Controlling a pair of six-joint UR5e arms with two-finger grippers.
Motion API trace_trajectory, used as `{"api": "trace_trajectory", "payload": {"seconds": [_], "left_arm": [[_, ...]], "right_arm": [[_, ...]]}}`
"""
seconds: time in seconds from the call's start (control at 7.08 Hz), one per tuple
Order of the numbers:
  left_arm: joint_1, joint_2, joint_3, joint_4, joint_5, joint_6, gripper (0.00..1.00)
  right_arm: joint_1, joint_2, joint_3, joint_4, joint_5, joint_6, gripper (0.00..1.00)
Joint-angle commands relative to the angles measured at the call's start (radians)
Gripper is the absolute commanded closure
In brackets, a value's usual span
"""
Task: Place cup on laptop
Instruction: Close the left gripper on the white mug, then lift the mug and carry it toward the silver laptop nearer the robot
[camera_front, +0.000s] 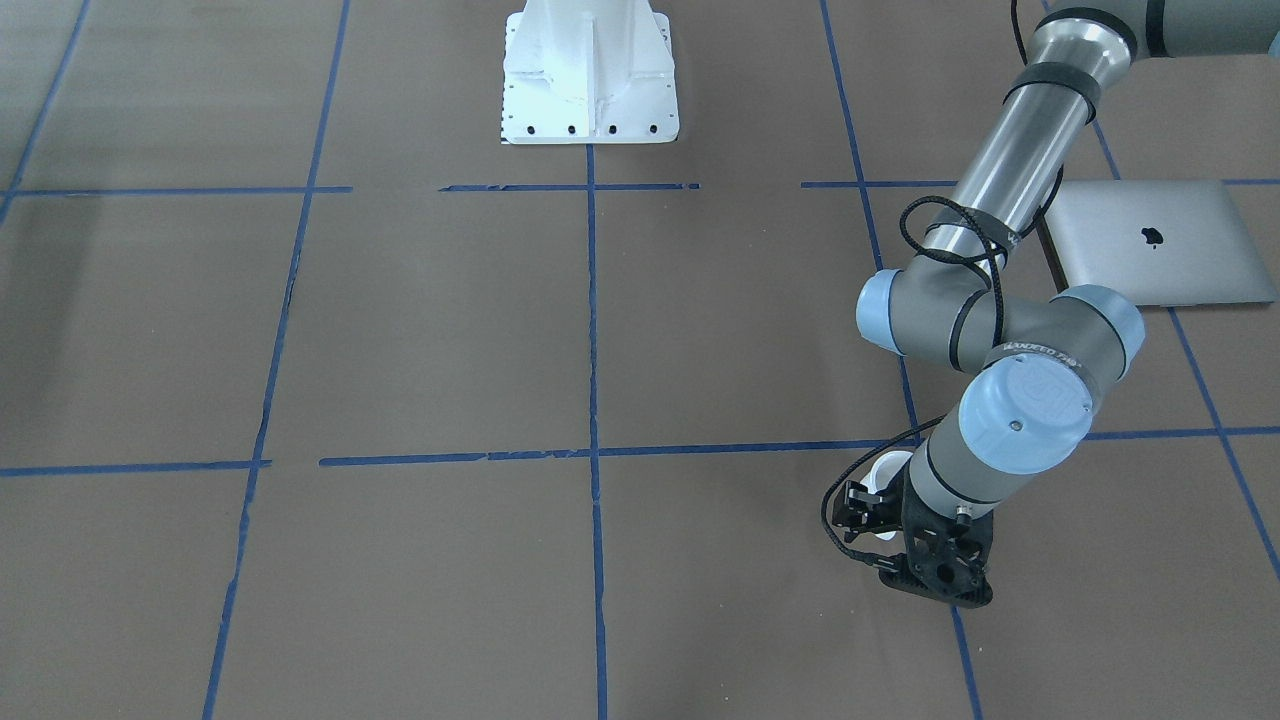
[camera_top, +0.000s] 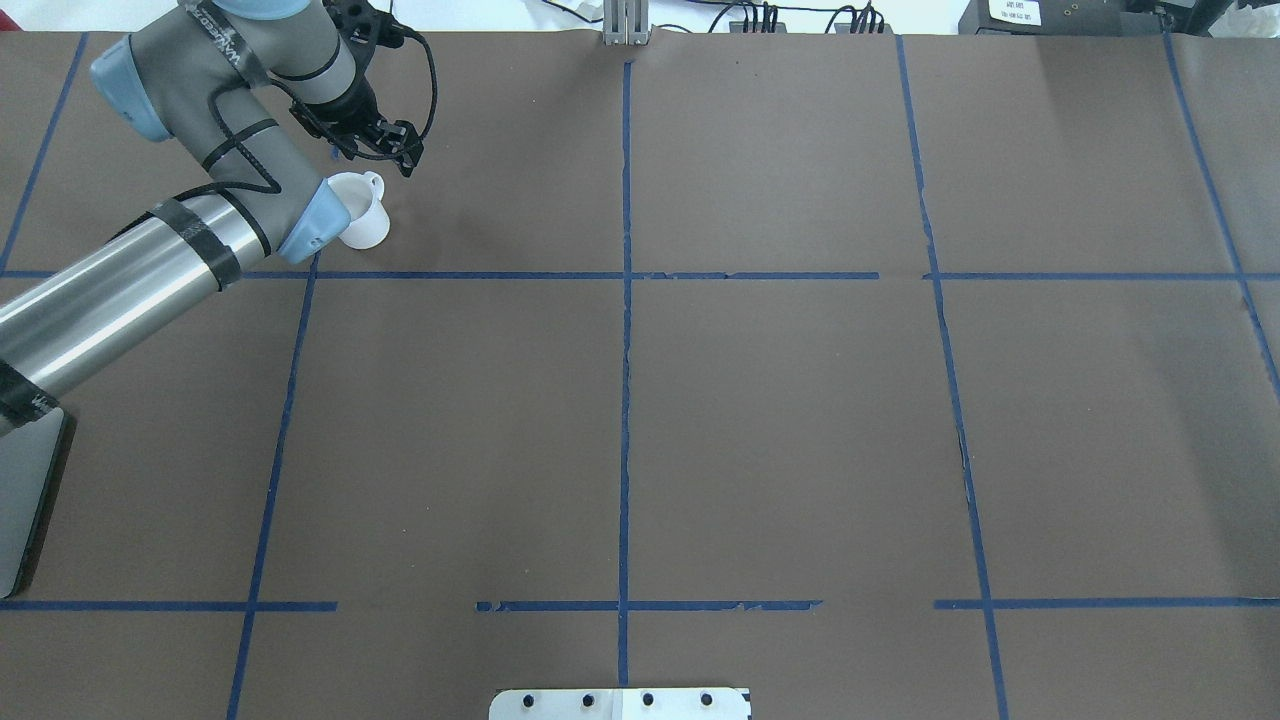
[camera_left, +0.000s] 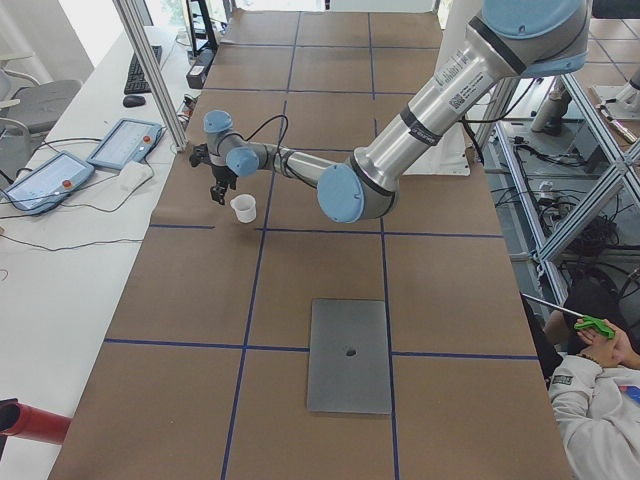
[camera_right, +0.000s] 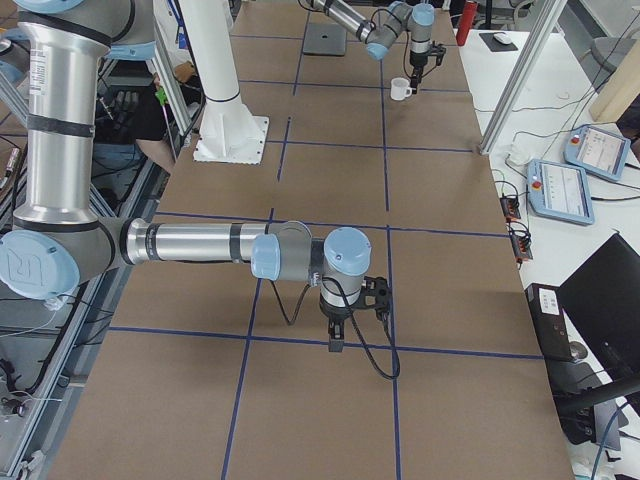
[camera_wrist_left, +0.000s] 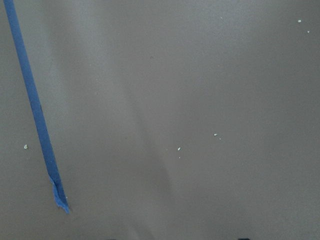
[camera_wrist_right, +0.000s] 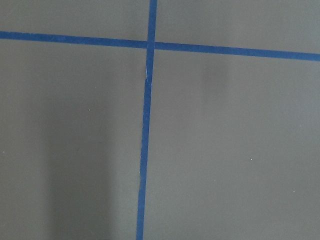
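You had one cup (camera_top: 362, 215) upright near the table's (camera_top: 800, 420) far edge, with the left gripper (camera_top: 398, 150) just beside it. Its jaws were parted; I couldn't tell whether those of the right gripper (camera_right: 335, 338) were. One closed laptop (camera_front: 1150, 245) lay well apart, with open tabletop between.

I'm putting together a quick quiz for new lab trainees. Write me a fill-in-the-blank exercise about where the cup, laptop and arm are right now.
1. The cup stands ___ on the table, not on the laptop.
2. The laptop's lid is ___.
3. The gripper near the cup belongs to the robot's ___ arm.
4. The tape lines on the table are ___.
Missing words: upright; closed; left; blue.
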Motion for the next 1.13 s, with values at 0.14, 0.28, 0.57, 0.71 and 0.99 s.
{"api": "trace_trajectory", "payload": {"seconds": [0.14,0.28,0.57,0.71,0.99], "left_arm": [[0.014,0.03,0.001,-0.02,0.001,-0.006,0.44],[0.014,0.03,0.001,-0.019,0.001,-0.006,0.68],[0.014,0.03,0.001,-0.019,0.0,-0.009,1.0],[0.01,0.025,-0.008,-0.013,0.0,-0.01,1.0],[-0.048,0.077,-0.178,0.101,-0.006,-0.009,1.0]], "right_arm": [[0.0,0.0,0.0,0.002,0.0,0.0,0.0],[0.0,0.0,0.0,0.0,0.0,0.0,0.0],[0.0,0.0,0.0,0.0,0.0,0.0,0.0],[0.0,0.0,0.0,0.0,0.0,0.0,0.0],[0.0,0.0,0.0,0.0,0.0,0.0,0.0]]}}
